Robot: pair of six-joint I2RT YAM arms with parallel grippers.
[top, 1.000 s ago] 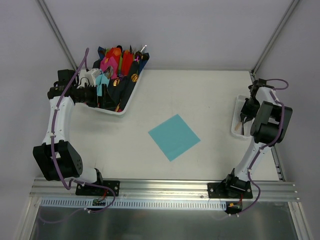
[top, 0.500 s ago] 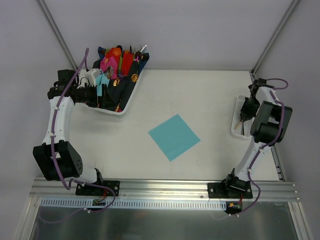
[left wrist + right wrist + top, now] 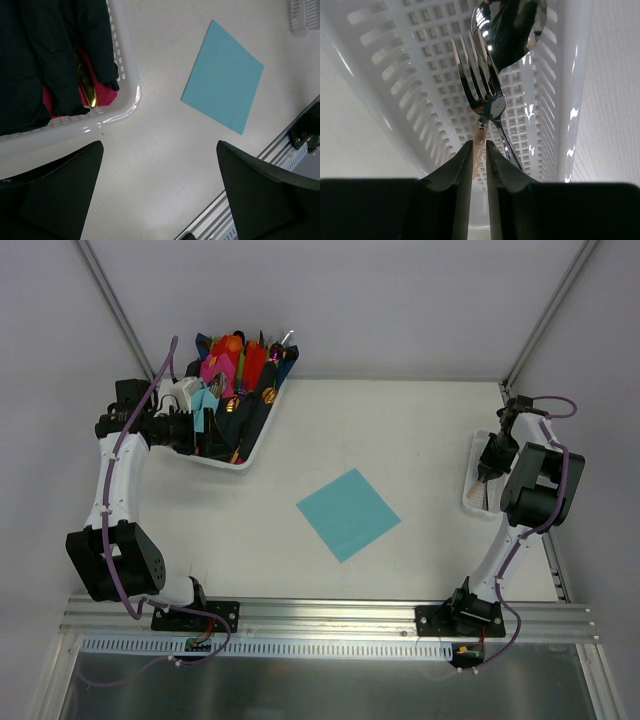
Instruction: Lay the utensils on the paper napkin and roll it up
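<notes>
White worktop point(image 3: 400, 420), seen from above; over the last second nothing on it has shifted except the right arm. The large white basket point(image 3: 262, 440), filled with coloured napkin bundles and gold cutlery, is set at the upper left of the frame. The left hand point(image 3: 160, 150) is held beside it, fingers spread fully apart with nothing between them. The teal napkin point(image 3: 348, 513) is laid flat and unfolded at the centre of the frame, unmoved and bare of cutlery. The small white tray point(image 3: 469, 490) is placed at the right edge. The right hand point(image 3: 479, 146), at that tray, has been displaced slightly compared with a second ago. In its wrist view the fingers are closed on the pale, slim handle of the spoon; the fork's tines are seen over the slotted tray floor. The spoon point(image 3: 512, 25) lies just behind the fork, whose metal handle passes beside one finger; whether it is also pinched cannot be told. The small displacement is not judged to mark the start of lifting the spoon out. Transfer to the napkin and rolling are not yet done.
</notes>
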